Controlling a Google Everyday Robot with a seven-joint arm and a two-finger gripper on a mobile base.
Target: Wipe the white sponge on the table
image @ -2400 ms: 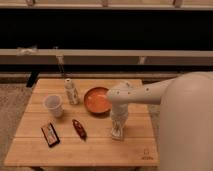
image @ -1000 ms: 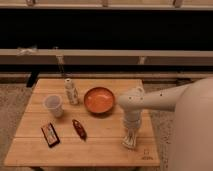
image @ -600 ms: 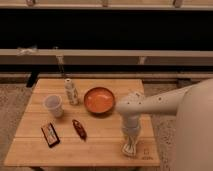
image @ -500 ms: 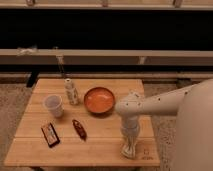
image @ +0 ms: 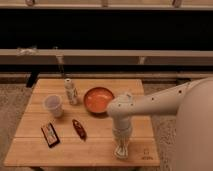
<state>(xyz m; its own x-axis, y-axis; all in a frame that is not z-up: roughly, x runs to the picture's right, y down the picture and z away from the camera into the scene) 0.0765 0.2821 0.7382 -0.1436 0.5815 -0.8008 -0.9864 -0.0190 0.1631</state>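
Observation:
My gripper (image: 121, 149) points straight down at the front right part of the wooden slatted table (image: 30, 150). It is shut on the white sponge (image: 120, 154), a small off-white block at its tip, pressed against the table top near the front edge. The arm reaches in from the right and covers part of the table's right side. Most of the sponge is hidden by the gripper.
An orange bowl (image: 98, 99) sits mid-table just behind the arm. A small white bottle (image: 70, 91) and a clear cup (image: 53, 105) stand at the left. A dark packet (image: 49, 135) and a reddish-brown item (image: 78, 128) lie front left. A rail runs behind.
My gripper has slid with the sponge from mid-right of the table toward the front edge, then slightly left. The other items have not moved.

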